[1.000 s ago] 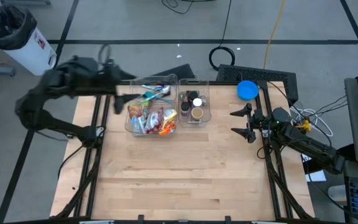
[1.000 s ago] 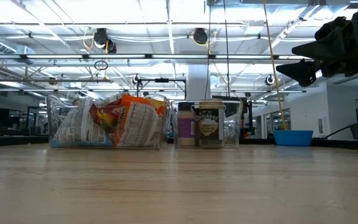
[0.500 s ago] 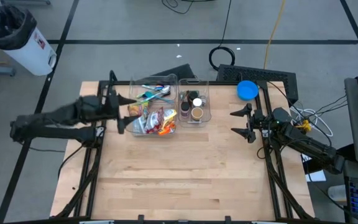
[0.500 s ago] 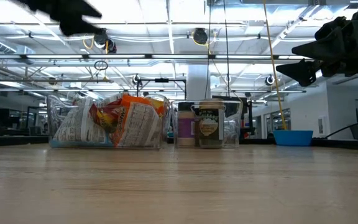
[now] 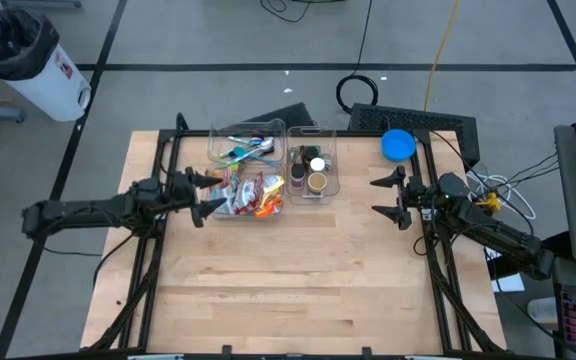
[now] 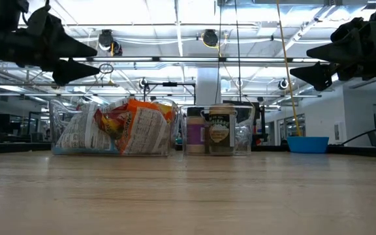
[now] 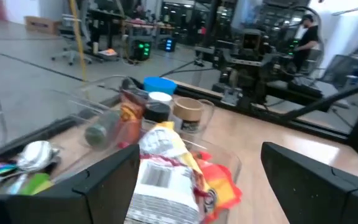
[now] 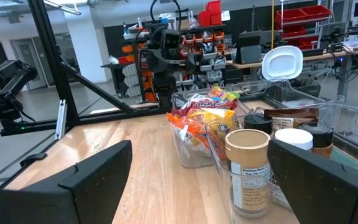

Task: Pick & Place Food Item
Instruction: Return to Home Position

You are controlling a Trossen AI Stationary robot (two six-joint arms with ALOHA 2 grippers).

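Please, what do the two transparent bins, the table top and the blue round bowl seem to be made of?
The larger transparent bin and the smaller transparent bin look like glossy hard plastic: their contents show through the walls. The pale table top seems matt wood, with plank seams. The blue round bowl is smooth, probably plastic.

Two clear bins, left bin [image 5: 246, 127] and right bin [image 5: 311, 131], and one blue bowl [image 5: 398, 145].

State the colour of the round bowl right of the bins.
The bowl is blue; the high view shows it best.
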